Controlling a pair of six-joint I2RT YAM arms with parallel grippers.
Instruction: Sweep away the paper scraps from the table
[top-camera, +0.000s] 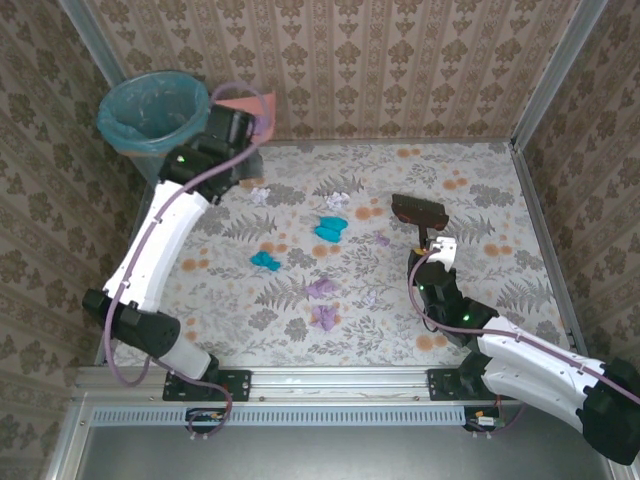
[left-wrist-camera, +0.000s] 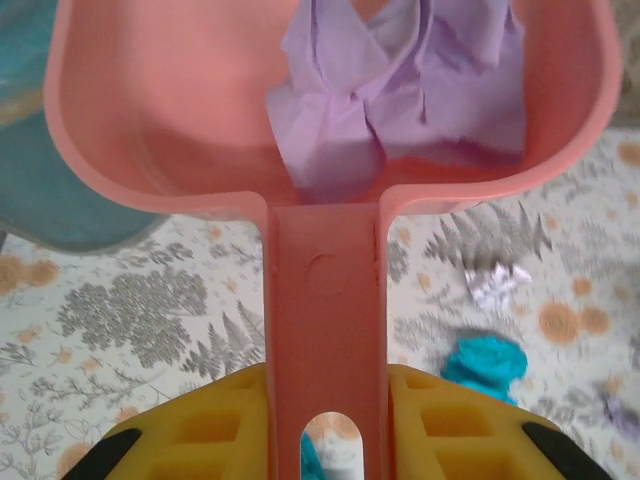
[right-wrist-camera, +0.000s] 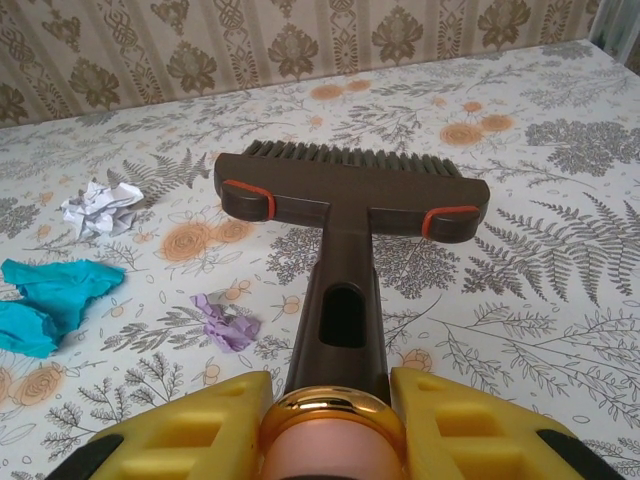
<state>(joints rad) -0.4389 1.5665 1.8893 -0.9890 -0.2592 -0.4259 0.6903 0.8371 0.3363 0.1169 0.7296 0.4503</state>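
Observation:
My left gripper (left-wrist-camera: 325, 420) is shut on the handle of a salmon-pink dustpan (left-wrist-camera: 160, 120) that carries a lilac paper scrap (left-wrist-camera: 400, 90). From above, the dustpan (top-camera: 250, 108) hangs at the back left next to the bin. My right gripper (right-wrist-camera: 330, 410) is shut on the handle of a dark brown brush (right-wrist-camera: 350, 190), whose bristles are held above the table (top-camera: 480, 180). Loose paper scraps lie mid-table: teal wads (top-camera: 330, 227) (top-camera: 265, 260), lilac ones (top-camera: 322, 290) (top-camera: 323, 318), white ones (top-camera: 338, 197) (top-camera: 259, 195). A small lilac scrap (right-wrist-camera: 225, 322) lies left of the brush handle.
A bin with a teal liner (top-camera: 152, 110) stands in the back left corner, just left of the dustpan. Brown patterned walls close the table on three sides. A metal rail (top-camera: 320, 385) with both arm bases runs along the near edge.

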